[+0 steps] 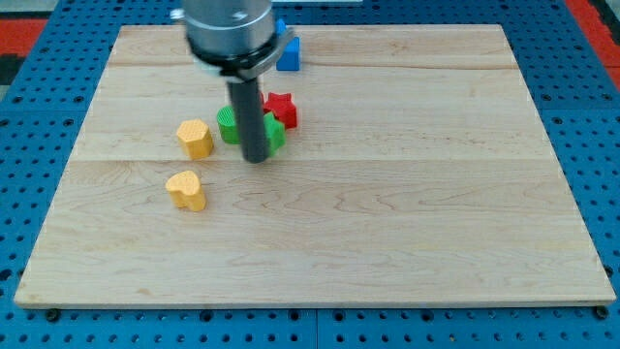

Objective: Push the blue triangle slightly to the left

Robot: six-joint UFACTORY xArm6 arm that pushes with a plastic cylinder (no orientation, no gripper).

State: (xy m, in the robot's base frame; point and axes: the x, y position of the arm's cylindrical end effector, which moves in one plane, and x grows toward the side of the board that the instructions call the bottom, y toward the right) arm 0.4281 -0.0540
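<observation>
On the wooden board (387, 242), my tip (257, 158), a plain rod holding nothing, rests against the green blocks (229, 127) beside the red star (283, 109), two yellow blocks (195, 139) lie left, and the blue triangle (289, 54) sits near the view's top.

A pale wooden board (387, 242) lies on a blue pegboard surface (591, 116)

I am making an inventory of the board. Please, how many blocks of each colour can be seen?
Yellow: 2, one above the other
Green: 2, one left of my tip, one right, both partly hidden
Red: 2, one a star
Blue: 2, blocks, shapes unclear
Total: 8
</observation>
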